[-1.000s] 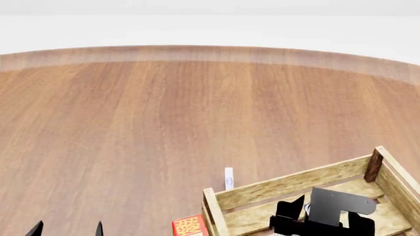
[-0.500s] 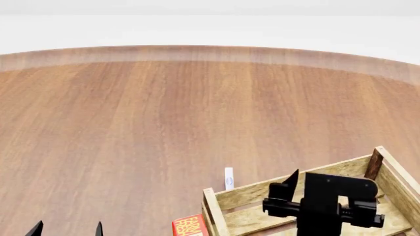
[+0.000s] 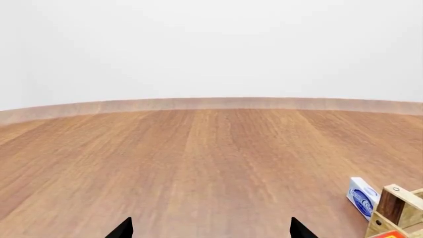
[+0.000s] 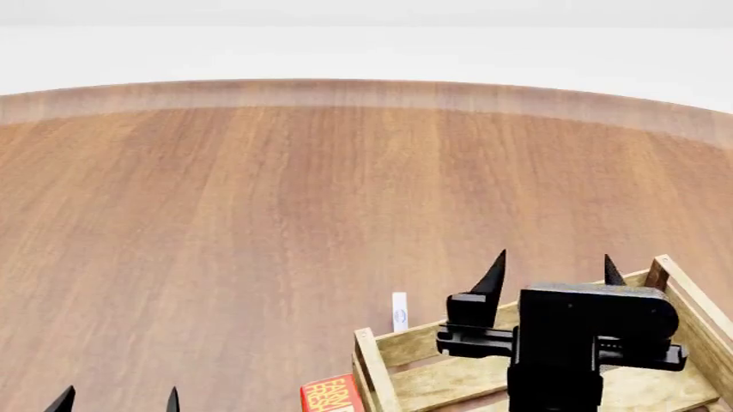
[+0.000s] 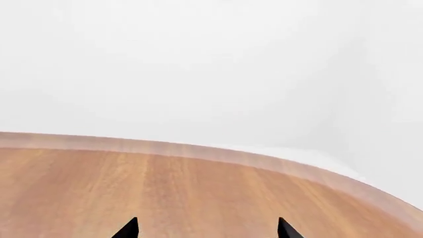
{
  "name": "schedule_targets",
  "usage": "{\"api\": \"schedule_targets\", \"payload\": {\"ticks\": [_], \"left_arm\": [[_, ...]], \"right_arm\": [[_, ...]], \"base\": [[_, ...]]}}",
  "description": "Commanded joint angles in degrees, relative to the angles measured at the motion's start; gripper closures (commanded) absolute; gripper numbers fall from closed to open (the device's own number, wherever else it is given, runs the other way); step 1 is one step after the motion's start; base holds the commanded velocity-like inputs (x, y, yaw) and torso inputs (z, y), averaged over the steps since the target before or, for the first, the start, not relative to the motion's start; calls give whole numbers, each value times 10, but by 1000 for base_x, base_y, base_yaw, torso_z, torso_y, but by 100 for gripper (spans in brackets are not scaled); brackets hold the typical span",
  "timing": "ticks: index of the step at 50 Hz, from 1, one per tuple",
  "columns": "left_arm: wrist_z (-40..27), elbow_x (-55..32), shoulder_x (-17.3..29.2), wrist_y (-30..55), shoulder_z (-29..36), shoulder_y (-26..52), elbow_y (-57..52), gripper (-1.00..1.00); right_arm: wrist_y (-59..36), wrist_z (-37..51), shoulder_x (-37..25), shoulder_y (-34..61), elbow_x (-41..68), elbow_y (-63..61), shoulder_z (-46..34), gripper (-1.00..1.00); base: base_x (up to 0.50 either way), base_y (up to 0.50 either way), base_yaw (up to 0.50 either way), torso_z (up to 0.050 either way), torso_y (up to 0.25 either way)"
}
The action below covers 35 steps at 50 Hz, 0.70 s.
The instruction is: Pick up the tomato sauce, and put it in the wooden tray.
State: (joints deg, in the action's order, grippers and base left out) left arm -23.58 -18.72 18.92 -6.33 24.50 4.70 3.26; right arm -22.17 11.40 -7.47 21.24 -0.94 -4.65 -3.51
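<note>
Wooden table, right pincer spread empty above wooden tray, left pincer parted, tray corner in left wrist view.

Bright even simulator light, sharp focus, almost no shadows

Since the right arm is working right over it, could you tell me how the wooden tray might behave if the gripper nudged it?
The wooden tray looks stiff: slats joined at corner posts, so it should probably slide as one piece instead of flexing. Its low, wide form suggests it is unlikely to tip. On the smooth table it may skid easily, perhaps bumping the small white-and-blue box standing close beside it.
</note>
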Motion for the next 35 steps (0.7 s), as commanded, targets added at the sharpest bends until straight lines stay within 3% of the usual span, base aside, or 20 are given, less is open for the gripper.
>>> {"api": "schedule_targets", "payload": {"ticks": [1, 17, 26, 35], "left_arm": [[1, -1, 0, -3, 1, 3, 6, -100], [0, -2, 1, -4, 2, 3, 5, -100], [-5, -3, 3, 2, 3, 0, -4, -100], [-6, -4, 3, 1, 4, 1, -2, -100]], "right_arm": [[-55, -3, -9, -44, -5, -159, -23, -100], [-116, -6, -33, -137, -27, -409, -72, -100], [-75, 9, -58, -235, -51, -509, -94, -100], [-19, 27, -78, -293, -83, -527, -119, -100]], "base": [[0, 0, 0, 0, 0], [0, 0, 0, 0, 0], [0, 0, 0, 0, 0], [0, 0, 0, 0, 0]]}}
